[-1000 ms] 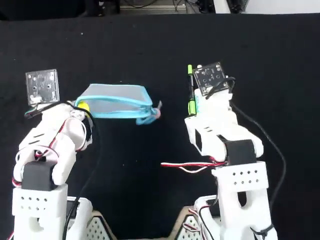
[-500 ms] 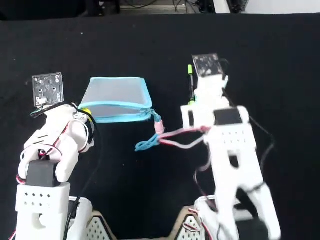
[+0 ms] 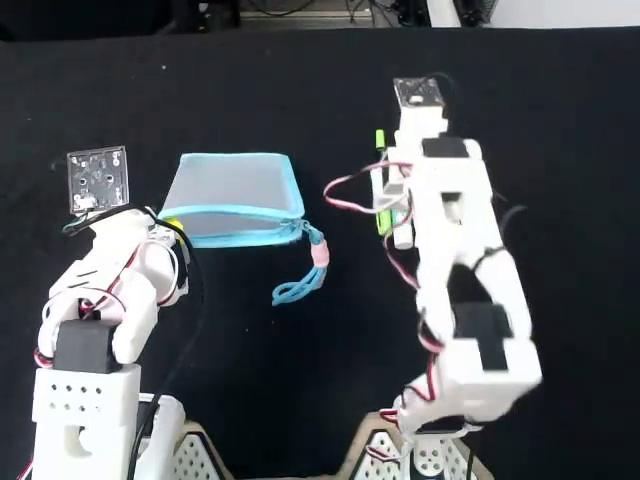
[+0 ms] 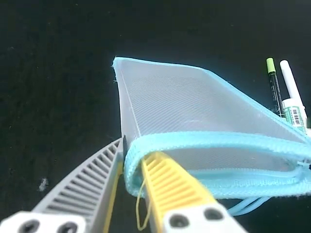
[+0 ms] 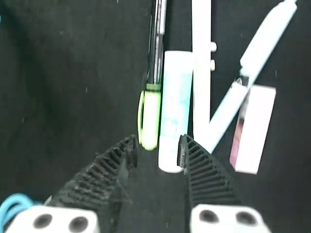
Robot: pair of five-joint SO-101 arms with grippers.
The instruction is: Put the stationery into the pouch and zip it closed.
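Observation:
The pouch [image 3: 232, 195], white mesh with light blue trim, is held up at one corner over the black table [image 3: 560, 150], its blue strap [image 3: 298, 287] trailing toward the front. My left gripper [image 4: 133, 153] is shut on the pouch's [image 4: 194, 111] trimmed edge at one corner, one finger on each side. My right gripper [image 5: 156, 143] hangs open just above the stationery: a green pen [image 5: 151, 109], a pale blue tube [image 5: 175, 111], two white pens [image 5: 201, 63] and a pink-and-white eraser [image 5: 252, 128]. Its fingers hold nothing. In the high view the right arm [image 3: 445, 200] covers most of the stationery; the green pen [image 3: 380, 145] shows beside it.
The stationery lies bunched to the right of the pouch, with bare black table between them. A loop of the blue strap [image 5: 12, 206] shows in the right wrist view. Red and white cables [image 3: 350, 190] hang from the right arm.
The right arm has unfolded and stretched out over the stationery. The pouch is still held up at one corner, and its strap has dropped from beside the pouch's right corner toward the front. The left gripper keeps its hold.

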